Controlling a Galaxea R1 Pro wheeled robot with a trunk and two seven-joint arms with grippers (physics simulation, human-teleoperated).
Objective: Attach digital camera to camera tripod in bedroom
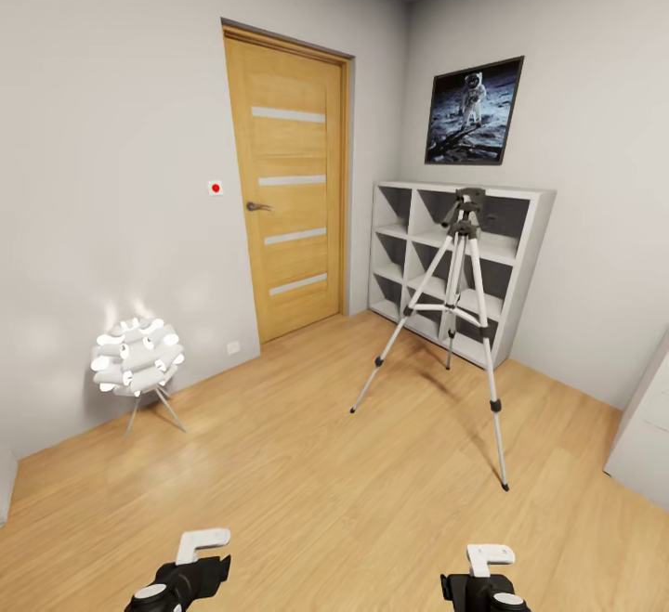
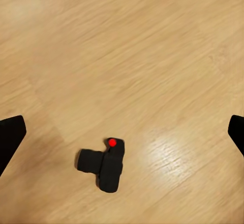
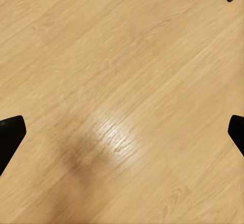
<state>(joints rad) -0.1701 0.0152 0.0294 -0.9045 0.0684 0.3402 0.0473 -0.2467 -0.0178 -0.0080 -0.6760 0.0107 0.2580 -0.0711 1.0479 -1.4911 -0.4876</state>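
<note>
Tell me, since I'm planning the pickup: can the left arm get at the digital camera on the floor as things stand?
Probably yes. The digital camera lies alone on bare wood floor below the left gripper, whose fingers stand wide apart, with nothing between them.

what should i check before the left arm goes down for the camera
1. Digital camera located: ok, on the wood floor under the left gripper.
2. Left gripper open: ok, fingers wide apart, nothing between.
3. Camera centred between the fingers: not ok, it sits off-centre.
4. Right gripper free: ok, open over bare floor.
5. Camera tripod standing: ok, upright before the shelf.
6. Tripod head bare: ok, only the mount on top.
</note>
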